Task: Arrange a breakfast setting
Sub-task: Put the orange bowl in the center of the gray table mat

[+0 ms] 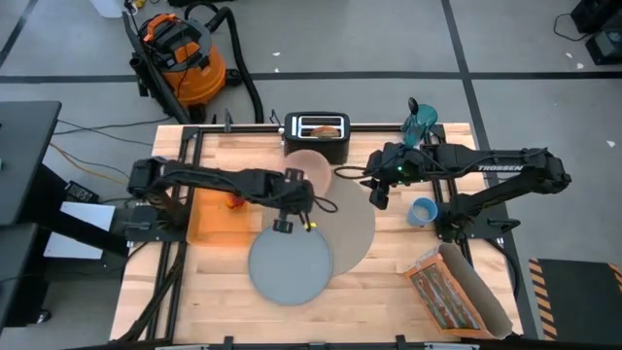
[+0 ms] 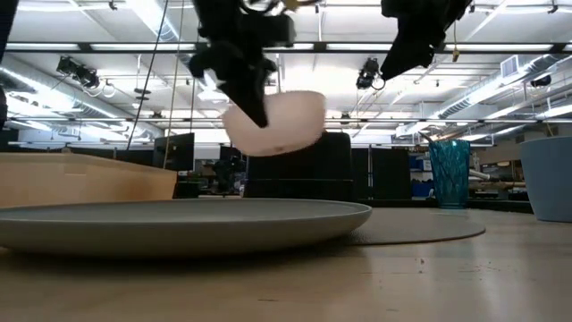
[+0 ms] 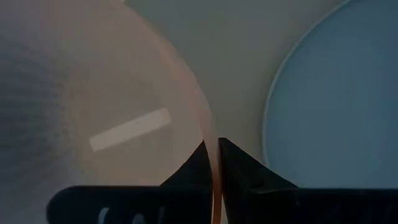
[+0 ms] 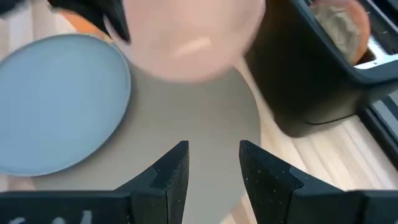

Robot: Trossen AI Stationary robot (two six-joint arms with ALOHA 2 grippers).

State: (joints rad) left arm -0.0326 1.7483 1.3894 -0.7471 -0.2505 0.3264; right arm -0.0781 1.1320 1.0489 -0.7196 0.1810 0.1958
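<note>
Left gripper (image 1: 292,197) is clamped on the rim of the translucent pink bowl (image 2: 275,122), carrying it in the air above the large round grey mat (image 1: 355,228) near the table's middle. The smaller grey plate (image 1: 290,262) lies toward the front edge, overlapping the mat's edge rather than centred on it. Right gripper (image 4: 211,163) hovers over the mat's far side, fingers apart and empty. By my reading, the setting is barely begun: the bagel (image 1: 327,127) sits in the black toaster (image 1: 316,136) at the back edge, the small blue cup (image 1: 423,211) stands right of the mat, the orange cereal box (image 1: 449,297) lies at the front-right corner; bowl, cup, bagel and box all await placing.
</note>
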